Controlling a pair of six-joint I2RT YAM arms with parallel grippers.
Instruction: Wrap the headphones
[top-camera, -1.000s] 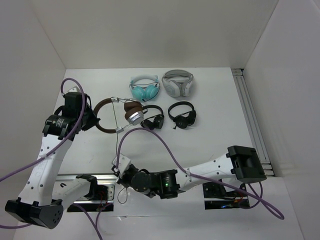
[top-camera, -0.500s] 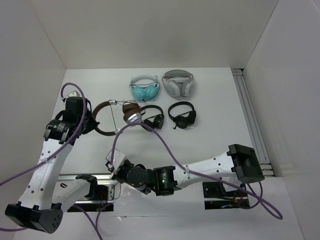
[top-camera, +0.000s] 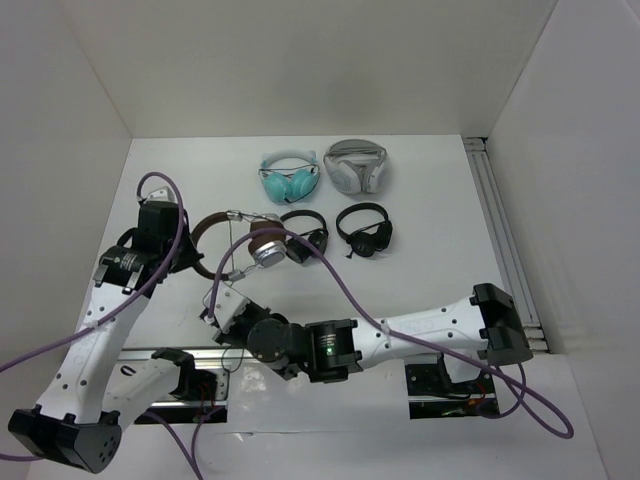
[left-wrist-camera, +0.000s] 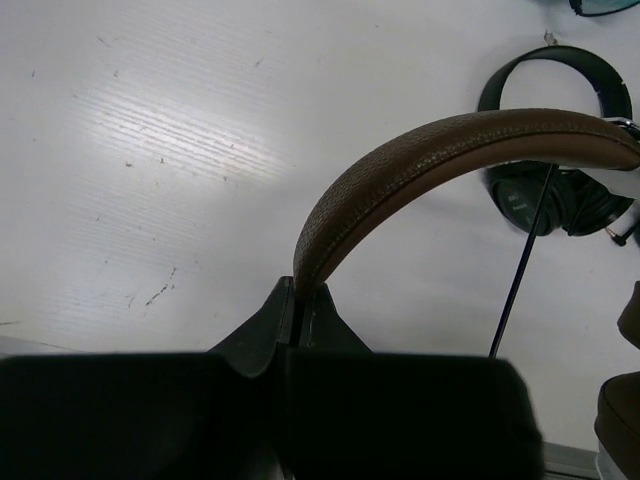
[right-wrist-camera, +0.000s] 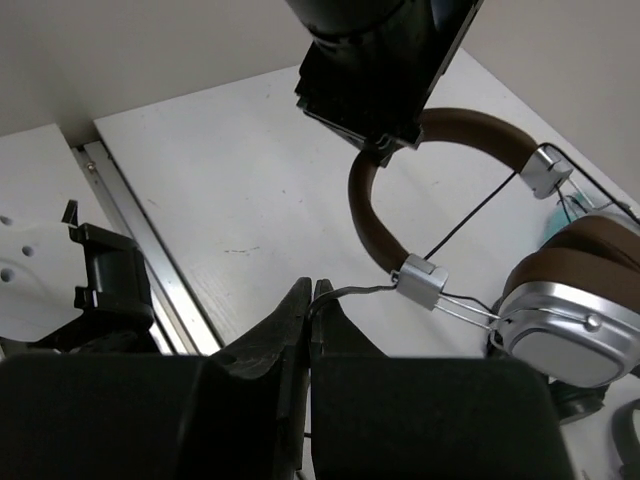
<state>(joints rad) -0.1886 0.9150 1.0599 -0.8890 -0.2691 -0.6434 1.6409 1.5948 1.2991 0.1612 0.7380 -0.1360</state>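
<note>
Now the left gripper (left-wrist-camera: 298, 300), clamped shut on the brown headband (left-wrist-camera: 450, 150), has swung the headphones (right-wrist-camera: 560, 330) nearer the right gripper (right-wrist-camera: 310, 295). That one pinches the black cable (right-wrist-camera: 352, 291) at its tips, so wrapping seems underway.

No readable text, labels or numbers anywhere.

Bright, even light with soft shadows; glare streaks the table (left-wrist-camera: 180, 140), and the near left gripper (left-wrist-camera: 298, 310) is blurred.
</note>
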